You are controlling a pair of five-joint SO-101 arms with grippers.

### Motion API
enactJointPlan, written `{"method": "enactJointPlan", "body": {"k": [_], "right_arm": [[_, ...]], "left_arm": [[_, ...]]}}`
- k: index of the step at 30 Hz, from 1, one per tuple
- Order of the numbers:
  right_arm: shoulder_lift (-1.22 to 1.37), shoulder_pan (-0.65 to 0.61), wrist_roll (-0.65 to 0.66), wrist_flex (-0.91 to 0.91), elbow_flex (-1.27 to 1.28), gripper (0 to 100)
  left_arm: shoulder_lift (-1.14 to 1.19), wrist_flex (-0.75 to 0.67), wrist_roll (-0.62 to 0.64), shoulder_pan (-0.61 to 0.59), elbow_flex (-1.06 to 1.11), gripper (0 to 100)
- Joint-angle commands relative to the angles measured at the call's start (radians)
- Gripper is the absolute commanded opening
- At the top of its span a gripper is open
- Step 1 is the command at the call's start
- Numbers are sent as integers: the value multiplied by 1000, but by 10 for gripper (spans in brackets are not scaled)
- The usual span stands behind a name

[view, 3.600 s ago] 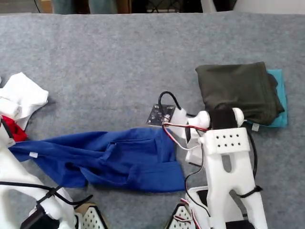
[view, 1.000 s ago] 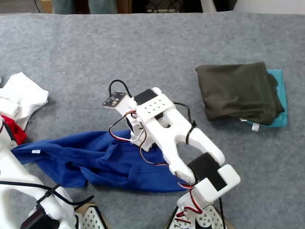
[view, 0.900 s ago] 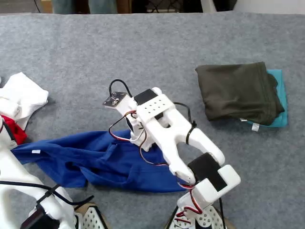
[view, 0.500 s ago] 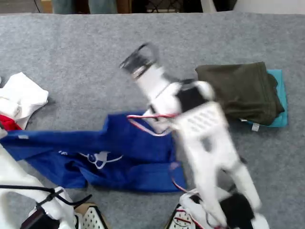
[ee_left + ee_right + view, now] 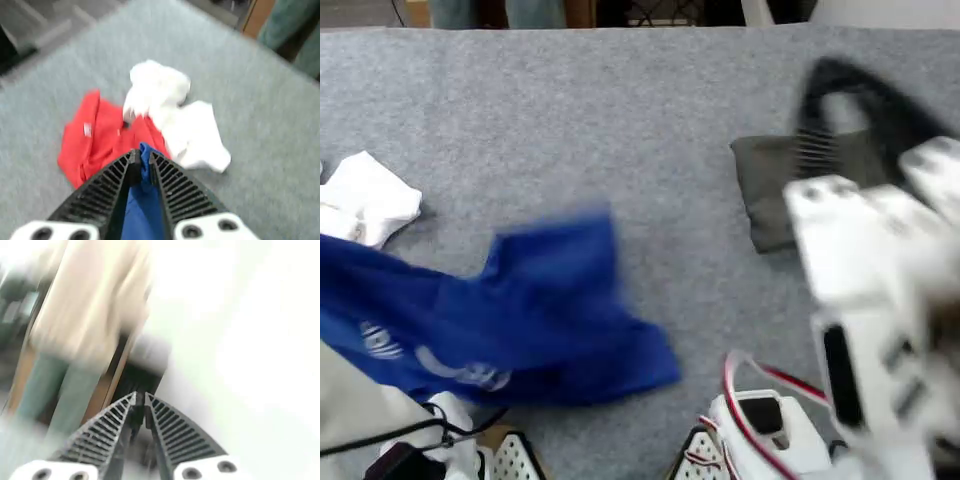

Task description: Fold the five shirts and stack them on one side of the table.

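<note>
A blue shirt [image 5: 530, 320] hangs spread and partly raised over the table's front left. My left gripper [image 5: 141, 162] is shut on a fold of this blue shirt [image 5: 142, 200], held above a crumpled red shirt [image 5: 92, 135] and a white shirt [image 5: 180, 117]. That white shirt [image 5: 365, 200] lies at the table's left edge. A folded dark olive shirt [image 5: 770, 185] rests at the right, half hidden by my raised right arm [image 5: 880, 270]. My right gripper [image 5: 139, 400] points off the table toward the room, shut with nothing in it.
Grey felt [image 5: 570, 120] covers the table, bare across the back and middle. The arm bases [image 5: 760, 440] stand at the front edge. A person [image 5: 85, 325] stands blurred in the room beyond the table.
The right arm swung up and to the right, over the olive stack. The blue shirt shifted left and rose with the left gripper, covering the red shirt.
</note>
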Motion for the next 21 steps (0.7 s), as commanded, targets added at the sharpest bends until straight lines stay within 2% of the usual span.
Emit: {"method": "enactJointPlan", "body": {"k": [1, 6, 10, 13, 16, 21], "right_arm": [[5, 25, -8, -138, -61, 13], [13, -18, -41, 31, -12, 14], [25, -146, -110, 255, 156, 15], [51, -267, -132, 359, 355, 21], [96, -381, -204, 347, 604, 93], [199, -617, -313, 152, 952, 242]], "left_arm": [[-23, 5, 2, 1, -199, 29], [-25, 6, -2, -1, -189, 29], [-32, 6, -58, -10, 24, 29], [-80, 0, -97, -10, 231, 29], [-149, -38, -115, -10, 400, 29], [-288, -193, -115, -68, 687, 29]]}}
